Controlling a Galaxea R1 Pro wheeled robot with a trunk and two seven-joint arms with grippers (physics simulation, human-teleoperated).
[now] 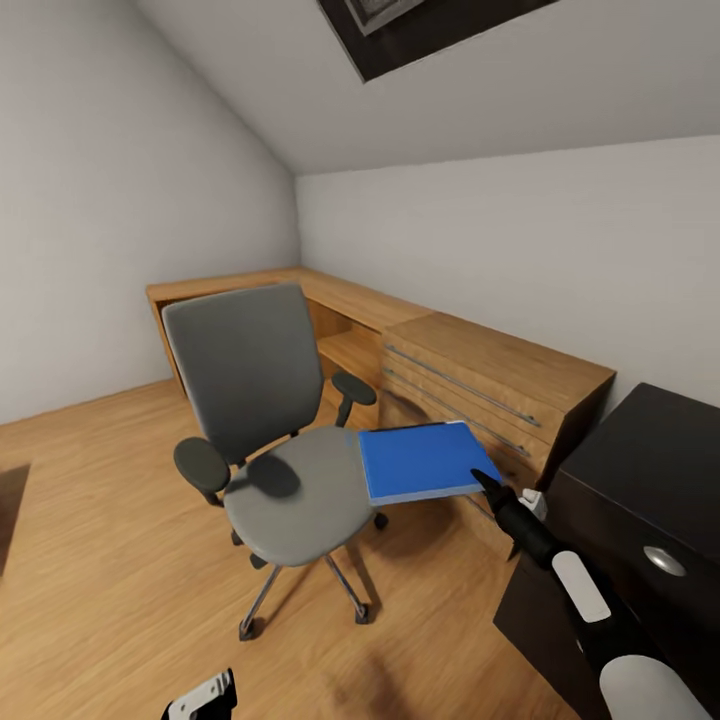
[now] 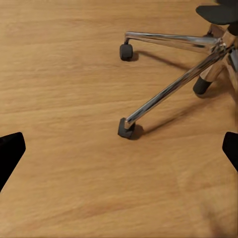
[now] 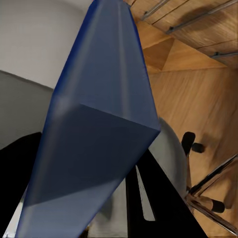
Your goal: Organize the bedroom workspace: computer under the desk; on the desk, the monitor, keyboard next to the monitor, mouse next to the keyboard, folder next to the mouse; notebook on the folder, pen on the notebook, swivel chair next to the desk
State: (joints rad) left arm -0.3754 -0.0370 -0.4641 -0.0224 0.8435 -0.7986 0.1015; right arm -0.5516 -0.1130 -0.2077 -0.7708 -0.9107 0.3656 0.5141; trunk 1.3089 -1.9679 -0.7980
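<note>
The attic bedroom's wooden dresser lines the far wall behind the grey swivel chair. The black desk stands at right. The blue folder is in the air beside the seat, pinched by the right gripper. The left gripper is spread above the floor.

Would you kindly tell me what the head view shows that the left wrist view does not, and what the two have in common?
Head view alone: the blue folder gripped at its near corner by the right tool, beside the swivel chair's seat; the chair's back and armrests, the wooden dresser, and the black desk. Left wrist view alone: the left tool's two dark fingertips spread wide above the floor. Both: the chair's chrome base and the wood plank floor.
</note>
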